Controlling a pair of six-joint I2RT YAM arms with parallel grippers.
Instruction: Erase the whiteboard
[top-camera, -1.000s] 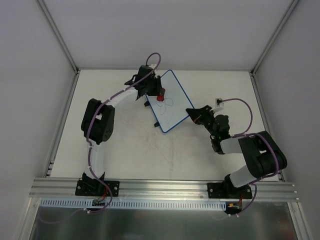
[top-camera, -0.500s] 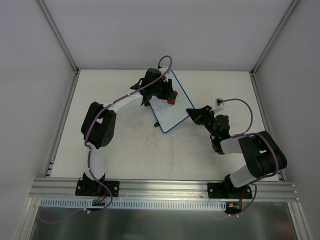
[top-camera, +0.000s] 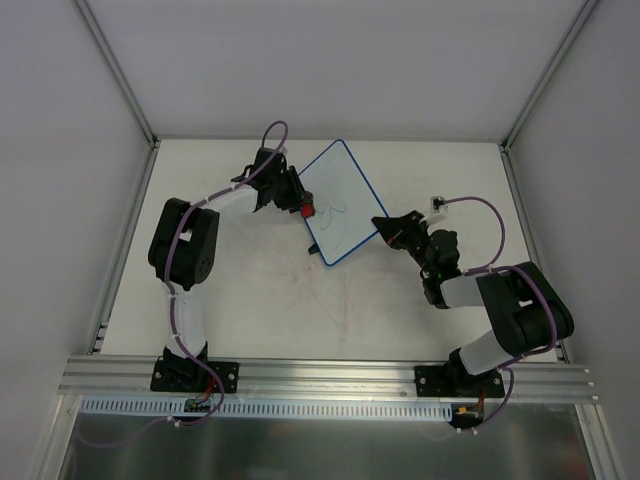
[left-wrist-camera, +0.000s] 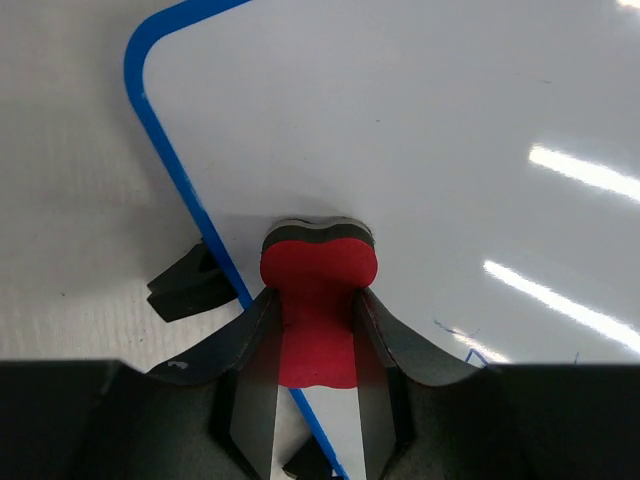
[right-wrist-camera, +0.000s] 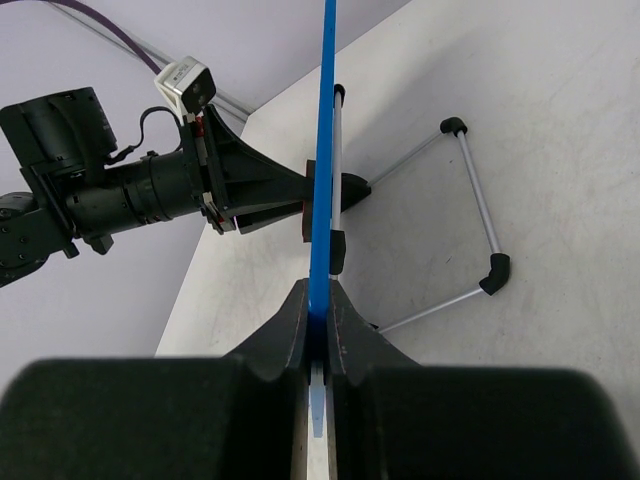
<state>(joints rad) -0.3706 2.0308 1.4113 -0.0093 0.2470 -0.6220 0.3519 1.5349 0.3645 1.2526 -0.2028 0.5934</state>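
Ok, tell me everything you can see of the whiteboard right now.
The whiteboard is a glossy white rectangle with a thin blue rim, rounded corners and black tabs on its left edge, apparently propped on a wire stand at the far side of the table. Dark scribbles remain on its lower half. The right gripper is shut on its near right edge; the left gripper presses a red eraser against its face by the left rim.

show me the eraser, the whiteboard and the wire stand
eraser (left-wrist-camera: 318, 290): left wrist view, red face
whiteboard (top-camera: 338, 175): top external view, bare white surface
wire stand (right-wrist-camera: 477, 195): right wrist view, its right rod
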